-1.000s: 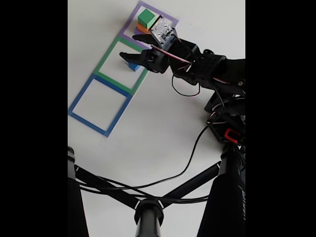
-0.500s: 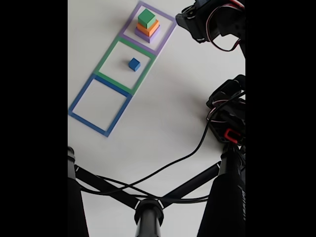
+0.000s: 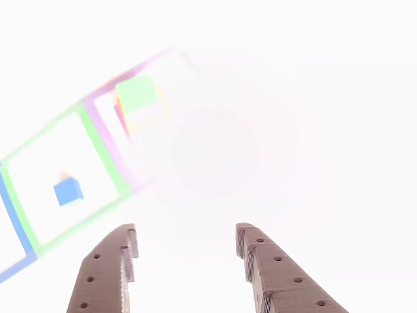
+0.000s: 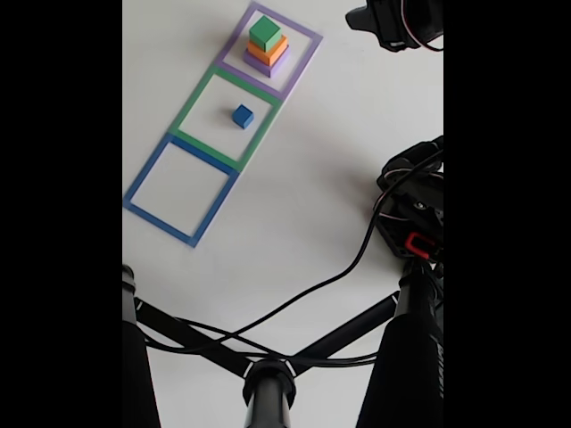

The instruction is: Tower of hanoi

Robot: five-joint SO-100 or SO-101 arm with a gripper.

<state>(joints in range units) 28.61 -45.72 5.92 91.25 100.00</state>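
Blue cube [image 3: 68, 192] lies well ahead of the wide-open, empty fingers [image 3: 184, 242].

Heavily overexposed and hazy in the other view, colours of the green cube [image 3: 137, 95] and blue cube [image 3: 68, 192] washed pale against blown-out white; evenly bright, fairly sharp, faintly shadowed in the fixed view, black-barred either side.
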